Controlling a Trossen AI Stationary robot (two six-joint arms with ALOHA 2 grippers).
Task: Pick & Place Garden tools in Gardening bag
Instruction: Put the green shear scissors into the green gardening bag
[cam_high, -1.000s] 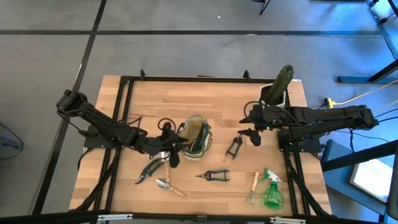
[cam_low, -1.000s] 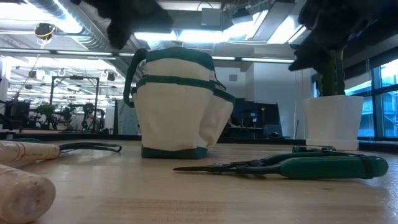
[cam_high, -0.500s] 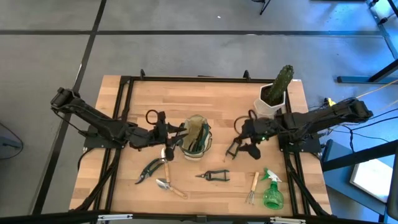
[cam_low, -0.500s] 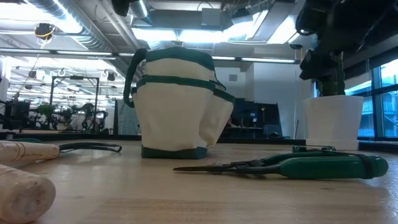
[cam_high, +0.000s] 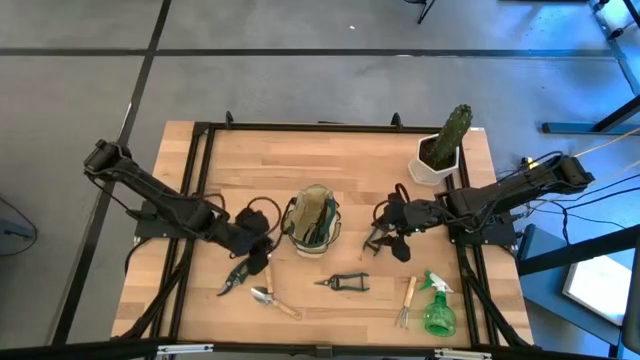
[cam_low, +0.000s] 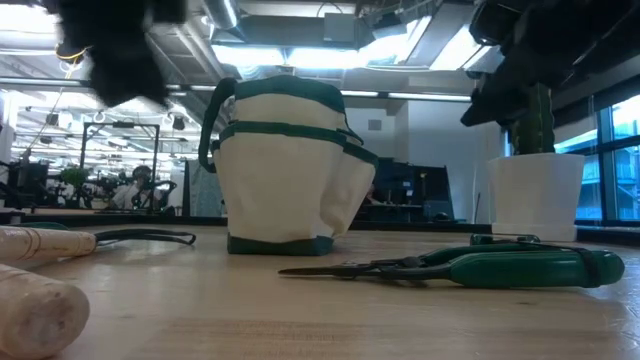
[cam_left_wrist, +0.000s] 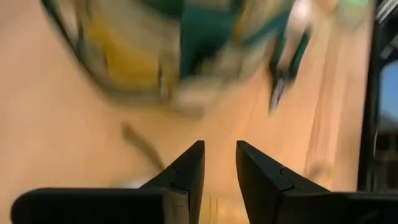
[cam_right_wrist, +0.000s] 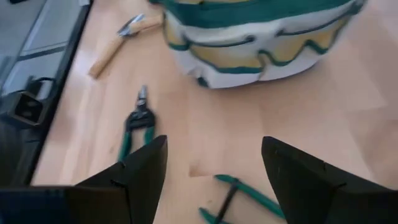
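Potted cactus (cam_high: 449, 139) at table's (cam_high: 350, 160) corner.

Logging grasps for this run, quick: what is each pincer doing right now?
Left pincer: slightly open, holding nothing.
Right pincer: partly open, holding nothing.

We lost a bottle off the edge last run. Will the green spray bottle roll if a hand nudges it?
Possibly. The green spray bottle lies on its side near the table's front edge, so its rounded body may roll, though the trigger head would likely stop it. Being plastic, it probably slides easily.

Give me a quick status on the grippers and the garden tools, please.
Left gripper empty, jaws slightly apart, over the pruners beside the gardening bag. Right gripper open above the black shears. Nothing blocking the bag's mouth.
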